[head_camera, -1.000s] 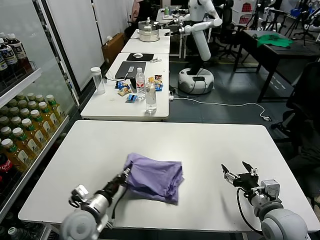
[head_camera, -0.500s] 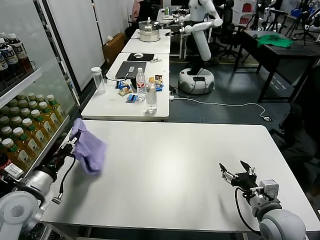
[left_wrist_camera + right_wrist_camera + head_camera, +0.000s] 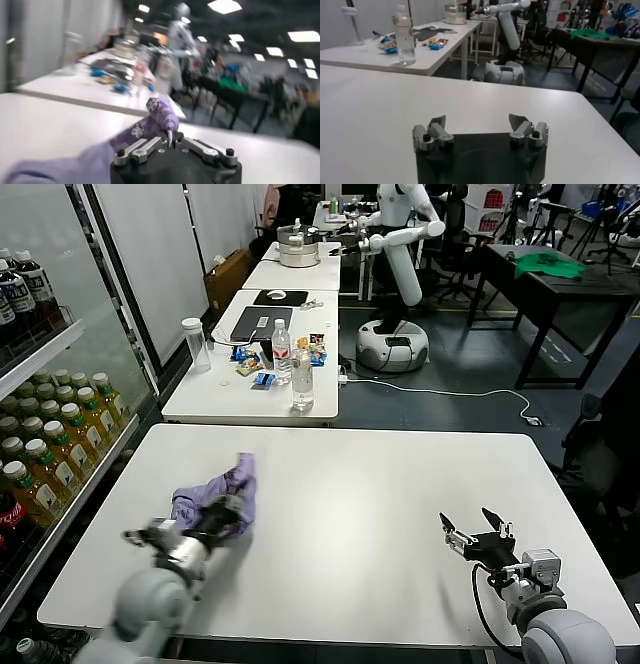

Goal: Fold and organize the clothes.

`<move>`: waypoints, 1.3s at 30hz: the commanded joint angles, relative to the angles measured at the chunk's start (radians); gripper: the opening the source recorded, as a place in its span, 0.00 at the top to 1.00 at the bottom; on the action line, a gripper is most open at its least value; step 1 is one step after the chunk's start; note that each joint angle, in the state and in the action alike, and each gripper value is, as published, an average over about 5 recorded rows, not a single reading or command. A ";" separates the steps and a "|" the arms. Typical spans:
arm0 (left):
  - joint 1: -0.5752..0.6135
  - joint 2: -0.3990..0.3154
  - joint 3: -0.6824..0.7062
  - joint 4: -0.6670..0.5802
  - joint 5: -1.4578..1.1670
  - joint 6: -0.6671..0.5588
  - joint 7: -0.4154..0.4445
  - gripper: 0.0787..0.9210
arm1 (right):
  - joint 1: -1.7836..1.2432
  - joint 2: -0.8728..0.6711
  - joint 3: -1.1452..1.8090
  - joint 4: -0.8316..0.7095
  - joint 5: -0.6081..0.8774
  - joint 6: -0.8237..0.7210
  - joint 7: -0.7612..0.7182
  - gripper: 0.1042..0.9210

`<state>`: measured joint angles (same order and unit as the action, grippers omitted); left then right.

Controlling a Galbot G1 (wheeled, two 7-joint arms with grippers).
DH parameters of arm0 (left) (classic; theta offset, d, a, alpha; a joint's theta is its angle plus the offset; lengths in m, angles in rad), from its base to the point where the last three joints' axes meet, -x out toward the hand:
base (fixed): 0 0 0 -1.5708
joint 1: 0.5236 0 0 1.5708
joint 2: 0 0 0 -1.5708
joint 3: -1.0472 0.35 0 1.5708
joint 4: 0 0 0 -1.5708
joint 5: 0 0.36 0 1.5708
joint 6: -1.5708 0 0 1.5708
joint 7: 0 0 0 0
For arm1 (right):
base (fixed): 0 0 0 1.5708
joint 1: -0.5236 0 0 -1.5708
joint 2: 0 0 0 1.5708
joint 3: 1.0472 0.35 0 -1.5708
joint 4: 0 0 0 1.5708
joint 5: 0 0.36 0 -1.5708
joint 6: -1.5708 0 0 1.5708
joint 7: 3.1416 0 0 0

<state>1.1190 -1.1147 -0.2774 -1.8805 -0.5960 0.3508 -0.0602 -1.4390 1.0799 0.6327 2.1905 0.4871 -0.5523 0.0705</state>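
The lavender T-shirt (image 3: pixel 218 496) is bunched up on the left part of the white table (image 3: pixel 380 474). My left gripper (image 3: pixel 222 511) is shut on a fold of it, low over the table. In the left wrist view the shirt (image 3: pixel 145 130) runs out from between the closed fingers of the left gripper (image 3: pixel 170 141), with small white printed marks showing. My right gripper (image 3: pixel 475 529) is open and empty, just above the table at the front right; in the right wrist view the right gripper (image 3: pixel 479 122) has its fingers wide apart over bare tabletop.
A shelf of drink bottles (image 3: pixel 40 454) stands close along the table's left side. A second table (image 3: pixel 255 374) behind holds water bottles, snacks and a laptop. Another robot (image 3: pixel 400 264) stands further back.
My left gripper swung the shirt from the table's front middle out to the far left, then back in, bringing it down bunched on the left part of the table. The right arm stayed still.
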 commanded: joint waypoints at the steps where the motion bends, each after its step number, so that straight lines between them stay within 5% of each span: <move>1: -0.171 -0.113 0.429 0.184 0.390 -0.022 0.038 0.95 | -0.002 -0.004 0.015 0.008 0.011 0.000 -0.001 0.12; 10: -0.211 -0.121 0.452 0.198 0.396 -0.092 0.037 0.94 | 0.030 -0.016 0.003 -0.011 0.016 -0.002 -0.001 0.12; 17: -0.139 -0.092 0.408 0.061 0.306 -0.234 0.004 0.73 | 0.082 -0.006 -0.053 -0.029 0.013 -0.001 0.012 0.12; 27: 0.129 -0.005 0.055 -0.227 0.174 -0.246 -0.053 0.39 | 0.243 0.140 -0.390 -0.137 -0.072 0.013 0.066 0.12; 33: 0.254 0.021 -0.177 -0.200 0.170 -0.275 -0.124 0.19 | 0.363 0.292 -0.545 -0.321 -0.105 0.013 0.103 0.12; 39: 0.326 0.019 -0.251 -0.187 0.151 -0.302 -0.145 0.12 | 0.487 0.409 -0.580 -0.486 -0.072 0.015 0.145 0.12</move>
<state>1.2660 -1.1161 -0.2835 -2.0117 -0.4068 0.0964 -0.1510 -1.1464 1.2925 0.2316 1.9501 0.4229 -0.5403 0.1630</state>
